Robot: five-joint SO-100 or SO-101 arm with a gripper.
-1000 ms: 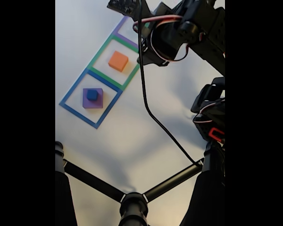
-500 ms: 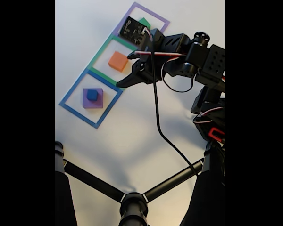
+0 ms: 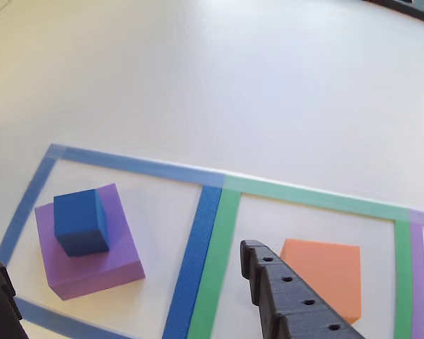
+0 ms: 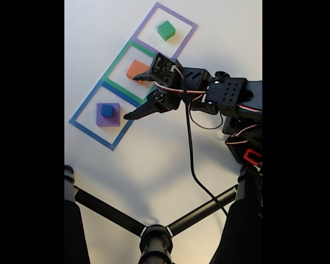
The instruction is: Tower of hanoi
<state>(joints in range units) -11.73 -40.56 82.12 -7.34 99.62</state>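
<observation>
The small blue cube sits on the flat purple block inside the blue taped outline. The orange block lies in the green outline, its lower right part covered by the arm. Alone in the purple outline is the green block. My gripper is open and hovers over the border between the blue and green outlines, right of the purple block. In the other view, the blue cube tops the purple block, the orange block lies right of one finger, and the open gripper holds nothing.
Three taped outlines, blue, green and purple, run diagonally across the white table. A black cable trails from the wrist. The arm's base stands at the right. Black stand legs cross the bottom.
The arm has swung down and left, from over the purple outline to the blue-green border. The green block, covered before, is now uncovered. The blocks have not moved.
</observation>
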